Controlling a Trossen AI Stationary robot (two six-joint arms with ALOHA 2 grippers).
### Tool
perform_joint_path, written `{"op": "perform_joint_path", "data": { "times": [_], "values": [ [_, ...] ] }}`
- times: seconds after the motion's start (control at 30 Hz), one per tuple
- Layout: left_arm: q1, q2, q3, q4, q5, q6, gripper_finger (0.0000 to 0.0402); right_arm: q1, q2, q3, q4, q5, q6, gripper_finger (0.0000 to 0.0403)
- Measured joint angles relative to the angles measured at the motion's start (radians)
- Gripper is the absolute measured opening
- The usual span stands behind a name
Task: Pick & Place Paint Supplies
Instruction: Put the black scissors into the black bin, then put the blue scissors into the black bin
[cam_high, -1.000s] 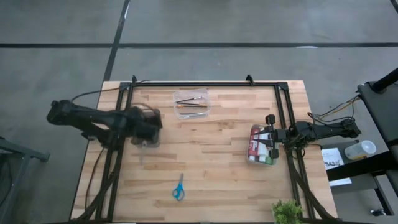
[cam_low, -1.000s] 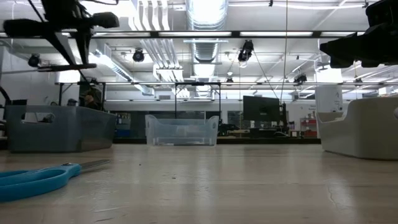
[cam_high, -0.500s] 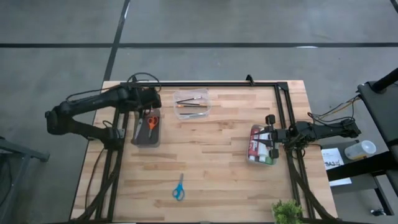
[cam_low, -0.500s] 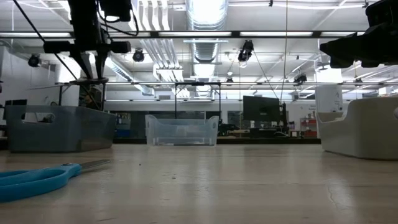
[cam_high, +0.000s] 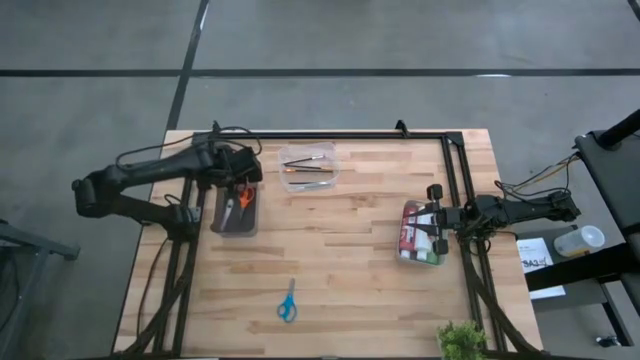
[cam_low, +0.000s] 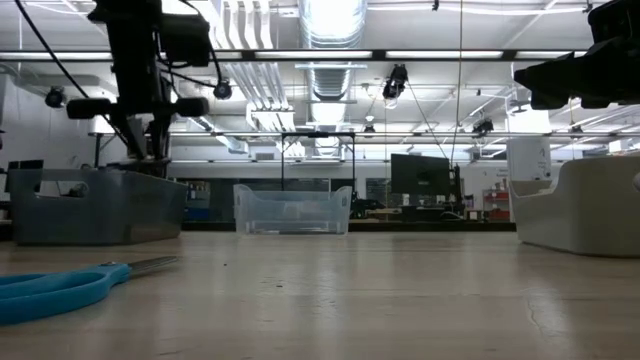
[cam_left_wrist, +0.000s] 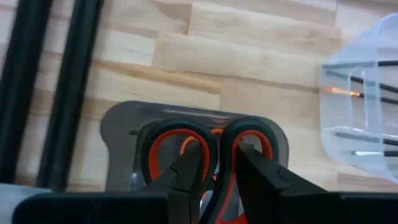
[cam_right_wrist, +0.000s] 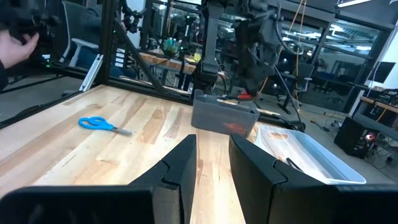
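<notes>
Two grippers: left (cam_left_wrist: 214, 180) holds black-and-red scissors (cam_left_wrist: 205, 146) over grey bin (cam_high: 236, 210); right (cam_right_wrist: 211, 165) parted, empty, beside paint tub (cam_high: 420, 235).

The paint bottles (cam_high: 420, 238) lie packed side by side in a clear box (cam_high: 404, 212) near the right edge of the table; red, white and green show. The thin brushes (cam_high: 306, 165) lie flat in a clear tray (cam_high: 332, 164) near the far edge, dark handles mostly pointing left to right.
</notes>
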Motion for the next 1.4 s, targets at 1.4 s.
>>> {"op": "perform_joint_path", "data": {
  "times": [1.4],
  "values": [
    [-0.17, -0.004, -0.004, 0.159, 0.145, 0.038, 0.021, 0.0, 0.0, 0.0, 0.0, 0.0, 0.0, 0.0091]
  ]
}}
